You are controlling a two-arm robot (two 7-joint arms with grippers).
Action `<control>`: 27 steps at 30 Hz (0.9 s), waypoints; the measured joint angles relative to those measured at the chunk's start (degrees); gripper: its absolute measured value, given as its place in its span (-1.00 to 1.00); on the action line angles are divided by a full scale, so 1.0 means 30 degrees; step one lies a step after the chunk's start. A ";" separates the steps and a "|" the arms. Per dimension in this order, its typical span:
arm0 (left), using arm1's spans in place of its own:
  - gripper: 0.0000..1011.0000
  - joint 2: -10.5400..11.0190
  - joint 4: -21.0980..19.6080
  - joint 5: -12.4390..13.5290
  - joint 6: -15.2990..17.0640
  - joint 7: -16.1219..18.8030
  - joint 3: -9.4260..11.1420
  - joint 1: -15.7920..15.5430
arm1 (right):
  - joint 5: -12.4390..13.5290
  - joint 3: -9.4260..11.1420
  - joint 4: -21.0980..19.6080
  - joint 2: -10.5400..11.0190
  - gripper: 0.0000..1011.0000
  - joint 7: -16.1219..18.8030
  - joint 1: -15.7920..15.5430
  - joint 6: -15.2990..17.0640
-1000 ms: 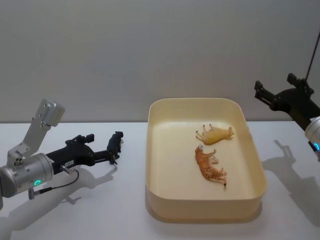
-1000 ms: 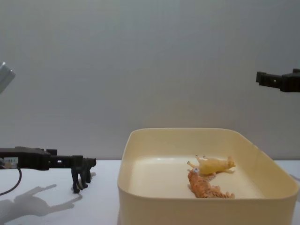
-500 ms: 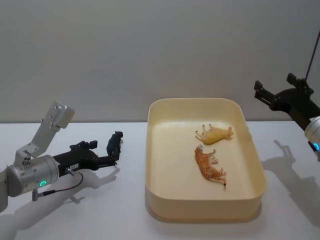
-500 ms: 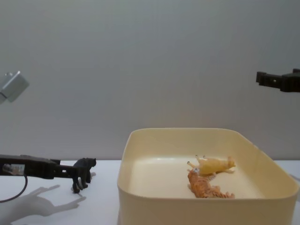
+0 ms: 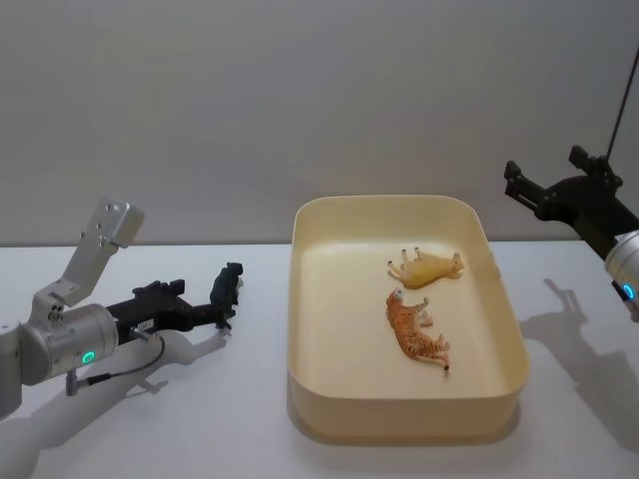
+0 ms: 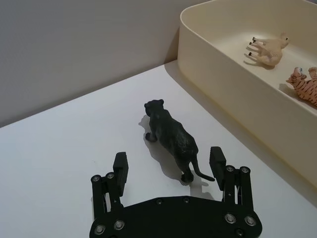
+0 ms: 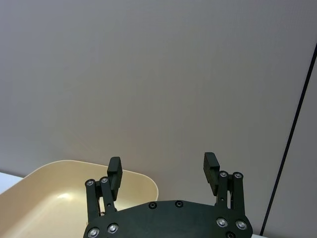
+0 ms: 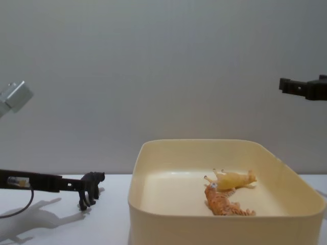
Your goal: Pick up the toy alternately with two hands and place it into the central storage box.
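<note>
**Black panther stands tail-first between the open left pincer's fingers**

The small black plastic panther [image 6: 171, 136] stands on the white table [image 5: 250, 419] at left centre of the head view, left of the cream-yellow plastic tub [image 5: 399, 424]. The left pincer [image 6: 168, 157] is released. Its fingers flank the panther's hindquarters, and the body runs lengthwise away from the palm. The right pincer [image 7: 162, 166] hangs released at upper right, well apart.

Count: three toy animals, one tub. The orange striped tiger [image 5: 417, 334] and the pale yellow animal [image 5: 429, 267] lie inside the tub.

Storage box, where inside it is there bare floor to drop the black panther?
The left half of the storage box is bare, from its left wall to the tiger and pale yellow animal. The right half is crowded by those two. The open left end effector brackets the panther at its rear.
</note>
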 joint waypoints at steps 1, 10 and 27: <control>0.98 -0.0033 0.0091 -0.0025 0.0007 0.0017 0.0003 -0.0064 | 0.0000 0.0000 0.0000 -0.0001 0.98 0.0000 0.0000 0.0001; 0.98 -0.0406 0.1081 -0.0109 0.0058 -0.0213 0.0132 -0.0766 | 0.0000 0.0000 0.0000 -0.0001 0.98 0.0000 0.0000 0.0001; 0.98 -0.0875 0.1975 0.0731 0.0530 -0.0678 0.0616 -0.1583 | 0.0001 -0.0001 0.0000 -0.0001 0.98 -0.0001 0.0000 0.0001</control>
